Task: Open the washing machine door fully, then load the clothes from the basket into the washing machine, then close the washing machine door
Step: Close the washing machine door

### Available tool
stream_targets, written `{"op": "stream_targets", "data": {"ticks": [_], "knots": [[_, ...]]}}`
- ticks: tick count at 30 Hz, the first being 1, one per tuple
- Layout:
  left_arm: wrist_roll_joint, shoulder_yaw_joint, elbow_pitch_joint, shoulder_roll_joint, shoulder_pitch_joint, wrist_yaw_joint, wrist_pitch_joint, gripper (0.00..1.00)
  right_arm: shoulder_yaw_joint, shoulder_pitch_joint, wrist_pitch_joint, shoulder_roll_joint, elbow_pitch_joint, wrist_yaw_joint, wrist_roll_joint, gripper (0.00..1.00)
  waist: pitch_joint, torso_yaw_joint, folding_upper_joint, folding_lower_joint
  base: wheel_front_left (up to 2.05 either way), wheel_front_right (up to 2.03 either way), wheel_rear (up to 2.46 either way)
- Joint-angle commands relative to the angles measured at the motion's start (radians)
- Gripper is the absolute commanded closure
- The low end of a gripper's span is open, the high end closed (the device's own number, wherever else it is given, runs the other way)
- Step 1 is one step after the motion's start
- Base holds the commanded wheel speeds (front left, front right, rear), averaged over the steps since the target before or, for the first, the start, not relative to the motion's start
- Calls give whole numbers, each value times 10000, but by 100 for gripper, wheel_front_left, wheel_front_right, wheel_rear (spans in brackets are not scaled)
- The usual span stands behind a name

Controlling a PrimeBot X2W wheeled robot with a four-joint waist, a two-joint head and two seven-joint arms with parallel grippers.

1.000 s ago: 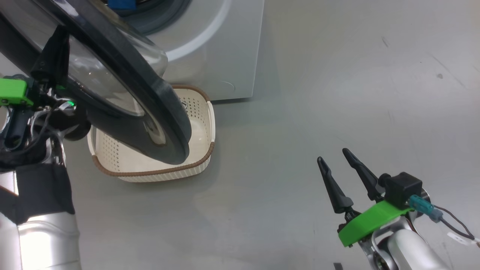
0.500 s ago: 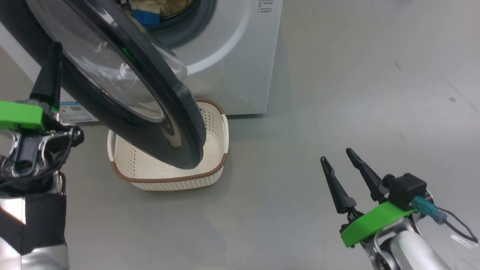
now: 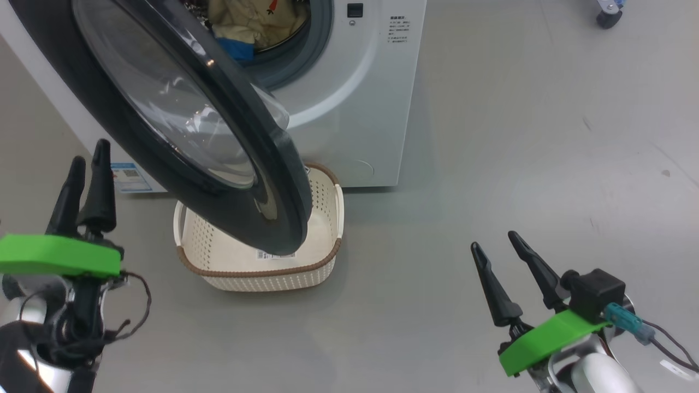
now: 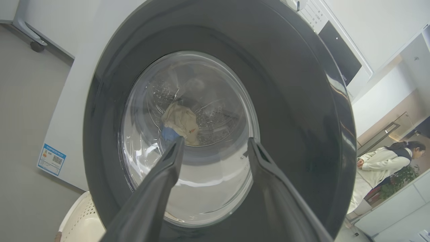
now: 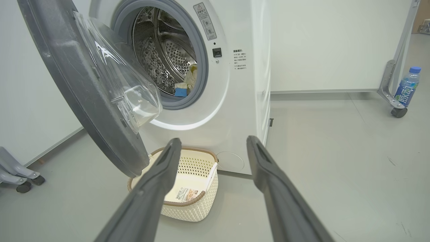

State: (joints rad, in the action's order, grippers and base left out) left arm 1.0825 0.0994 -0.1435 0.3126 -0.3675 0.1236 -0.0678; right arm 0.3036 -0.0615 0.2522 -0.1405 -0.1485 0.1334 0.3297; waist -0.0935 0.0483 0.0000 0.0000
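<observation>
The washing machine stands at the top of the head view. The washing machine door hangs partly open, its black ring over the basket. The clothes lie inside the drum and show through the glass as clothes. The cream basket shows a label sticker on its floor. My left gripper is open, left of the door and apart from it, pointing at the door's outer face. My right gripper is open over bare floor at the lower right.
A blue label sits low on the washer's front. A water bottle rests on a wheeled frame at the far right. A wheeled base stands at the left. A person stands in the background.
The head camera has tilted up, shifting the whole scene down. My left gripper has come off the door's outer side, moved back and opened. The right gripper has kept still.
</observation>
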Motion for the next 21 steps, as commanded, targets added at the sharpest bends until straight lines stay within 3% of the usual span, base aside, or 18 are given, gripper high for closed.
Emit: {"op": "stream_targets", "data": {"ticks": [1,6,8,12,18,21], "knots": [[-464,-182,295,614,-213,71,-268,0,104,-87,95,-17,354,-27,-93,0,42,-16,0,0,0,0,0],[-2186,368,74,1255,311,12,-1274,0,31,-24,95,28,504,-27,-140,0,143,36,0,0,0,0,0],[-3296,572,155,1492,656,-324,-1607,0,-20,16,95,53,608,-27,-178,0,175,61,0,0,0,0,0],[-4510,649,503,1591,1156,-973,-1828,0,-54,83,95,70,690,-27,-208,0,213,79,0,0,0,0,0],[-5671,429,1009,1472,2114,-1887,-1923,0,-84,214,95,111,719,-27,-261,0,321,142,0,0,0,0,0],[-5936,360,1142,1393,2498,-2124,-1931,0,-102,253,95,137,709,-27,-264,0,377,171,0,0,0,0,0]]}}
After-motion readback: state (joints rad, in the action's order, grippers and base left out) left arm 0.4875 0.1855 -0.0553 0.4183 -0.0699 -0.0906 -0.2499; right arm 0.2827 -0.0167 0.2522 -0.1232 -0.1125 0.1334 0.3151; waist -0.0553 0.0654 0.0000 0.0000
